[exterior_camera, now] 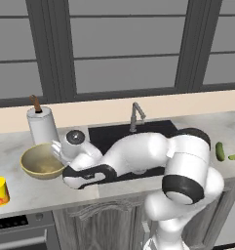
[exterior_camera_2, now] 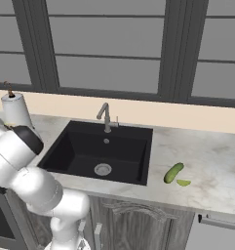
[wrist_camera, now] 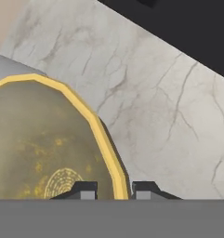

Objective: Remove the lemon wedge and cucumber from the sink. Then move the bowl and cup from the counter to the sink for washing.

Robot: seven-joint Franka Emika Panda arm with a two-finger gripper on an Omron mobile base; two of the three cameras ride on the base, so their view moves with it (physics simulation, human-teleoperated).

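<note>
I note jaws straddling bowl [wrist_camera: 43,144] rim, one finger inside, one outside, nearly closed on it; grip suits lifting toward sink [exterior_camera: 114,134]. Cucumber [exterior_camera: 220,151] already right of sink.

Tall windows [exterior_camera_2: 107,49] with dark grey frames and pale grey panes run the width of a kitchen wall, above a cream backsplash band [exterior_camera_2: 187,117]. Below the worktop, grey wood cabinets [exterior_camera_2: 138,227] carry carved trim. A white paper towel roll [exterior_camera: 42,124] on a brown-topped holder stands at left; a dark stove edge [exterior_camera: 21,229] shows beneath it.
</note>
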